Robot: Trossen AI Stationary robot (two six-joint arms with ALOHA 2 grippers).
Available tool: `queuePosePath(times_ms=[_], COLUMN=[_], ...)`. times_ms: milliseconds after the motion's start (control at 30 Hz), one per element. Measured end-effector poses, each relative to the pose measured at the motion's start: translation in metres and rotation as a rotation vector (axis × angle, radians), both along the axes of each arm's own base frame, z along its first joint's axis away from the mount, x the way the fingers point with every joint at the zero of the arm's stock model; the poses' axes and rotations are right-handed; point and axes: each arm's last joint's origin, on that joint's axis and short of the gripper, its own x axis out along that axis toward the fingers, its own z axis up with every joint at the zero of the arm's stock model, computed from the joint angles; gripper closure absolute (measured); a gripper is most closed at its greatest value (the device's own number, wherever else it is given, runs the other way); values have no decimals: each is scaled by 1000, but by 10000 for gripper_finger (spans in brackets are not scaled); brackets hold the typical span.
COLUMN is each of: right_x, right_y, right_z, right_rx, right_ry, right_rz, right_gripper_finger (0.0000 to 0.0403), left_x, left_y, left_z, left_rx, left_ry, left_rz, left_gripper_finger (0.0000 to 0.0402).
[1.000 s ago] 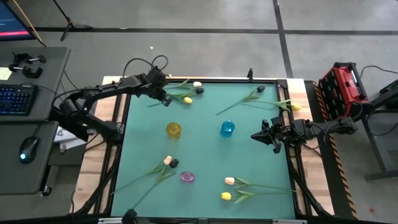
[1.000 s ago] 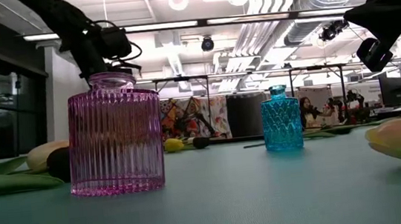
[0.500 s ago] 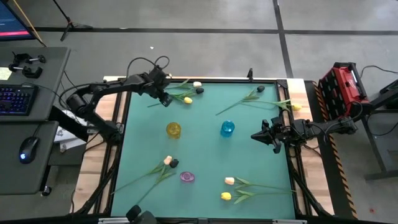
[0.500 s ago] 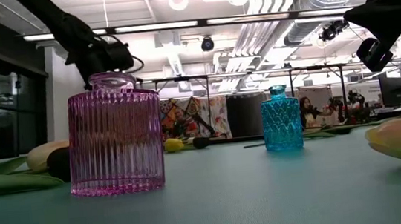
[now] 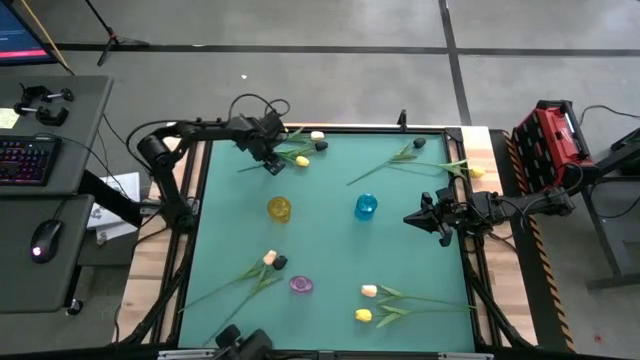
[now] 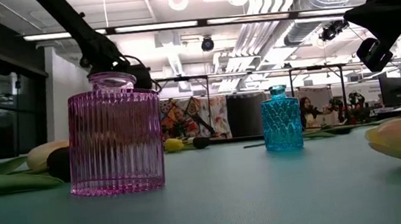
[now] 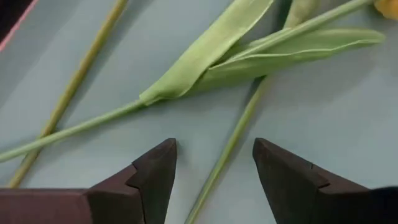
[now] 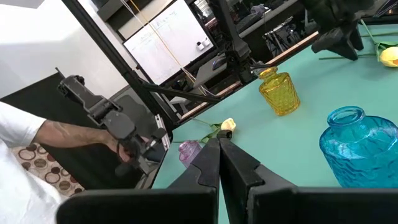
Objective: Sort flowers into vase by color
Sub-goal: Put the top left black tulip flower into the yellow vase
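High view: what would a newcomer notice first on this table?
Probably the three small vases in the middle of the green table: the yellow vase, the blue vase and the pink vase nearer the front. Tulips lie scattered around the edges. The left gripper, jaws open, hovers over stems in the far left corner.

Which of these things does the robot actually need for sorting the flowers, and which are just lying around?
For the job:
- flowers, scattered on the green table
- yellow vase
- blue vase
- pink vase
- left gripper, open over stems
- right gripper, shut, waiting

Just lying about:
- keyboard
- mouse
- red case
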Motion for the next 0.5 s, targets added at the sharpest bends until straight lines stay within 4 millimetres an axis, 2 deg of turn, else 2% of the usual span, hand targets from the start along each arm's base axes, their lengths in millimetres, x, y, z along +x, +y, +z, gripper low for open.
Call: queuePosePath(times_ms=[100, 167, 233, 333, 367, 500], right_x=[0, 0, 0, 0, 0, 0], right_y=[0, 0, 0, 0, 0, 0], right_z=[0, 0, 0, 0, 0, 0], right_rx=[0, 0, 0, 0, 0, 0], right_ry=[0, 0, 0, 0, 0, 0], right_rz=[0, 0, 0, 0, 0, 0], right_gripper_finger=[402, 402, 402, 402, 402, 402], left_x=[5, 8, 10, 12, 12, 2], left_y=[-2, -7, -11, -17, -18, -28], left_z=[-4, -8, -9, -8, -7, 9], left_rx=[-10, -2, 10, 12, 8, -119], left_ry=[24, 67, 102, 119, 118, 182], left_rz=[-41, -84, -122, -150, -142, -138], left_gripper_finger=[204, 229, 274, 370, 384, 397])
